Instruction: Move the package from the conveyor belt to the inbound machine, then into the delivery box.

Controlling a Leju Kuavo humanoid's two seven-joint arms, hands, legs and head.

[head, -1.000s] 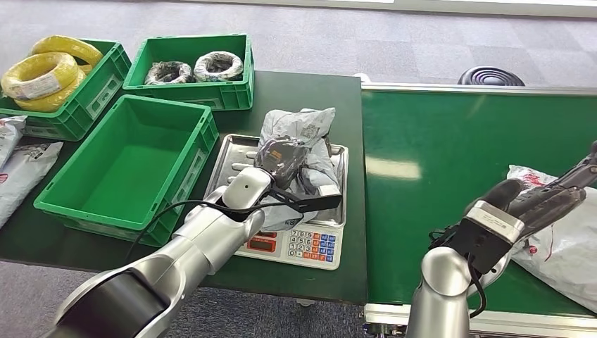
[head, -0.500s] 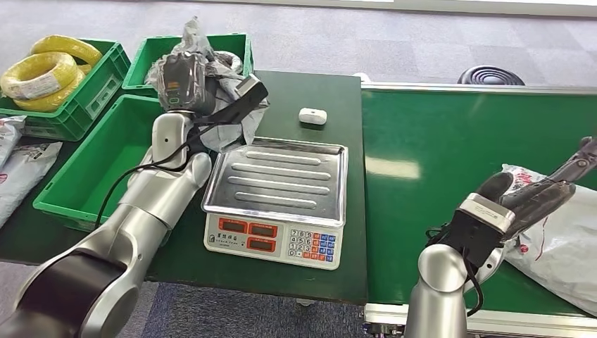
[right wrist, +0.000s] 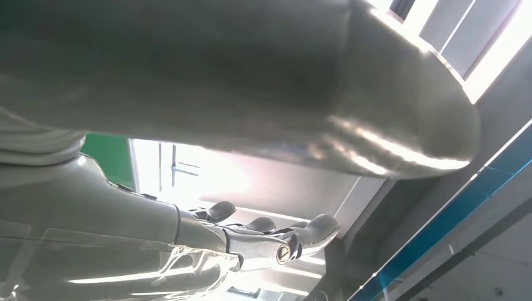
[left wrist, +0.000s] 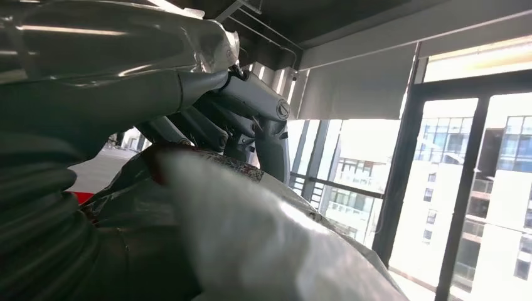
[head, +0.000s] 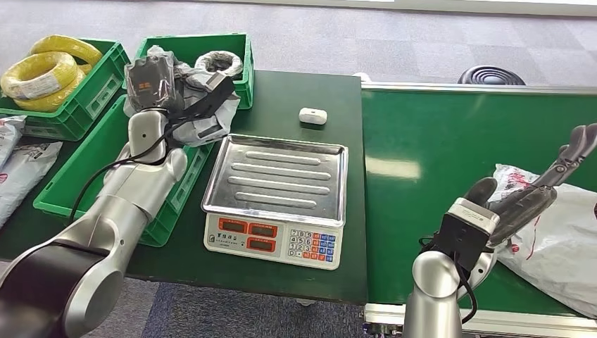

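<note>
— Where's your package?
— Your left hand (head: 149, 83) grips the grey package (head: 204, 113), raised over the near green crate's (head: 70, 184) far corner, beside the scale (head: 276, 201).
— And your right hand?
— Your right hand (head: 524, 193) hangs over the conveyor belt (head: 436, 141), fingers spread, holding nothing, beside a white bag (head: 563, 239).

A grey package (head: 204, 113) is showing above a green crate (head: 67, 186); yellow coils (head: 49, 70) are lying near a silver scale (head: 278, 176) with a green belt (head: 436, 141) alongside
</note>
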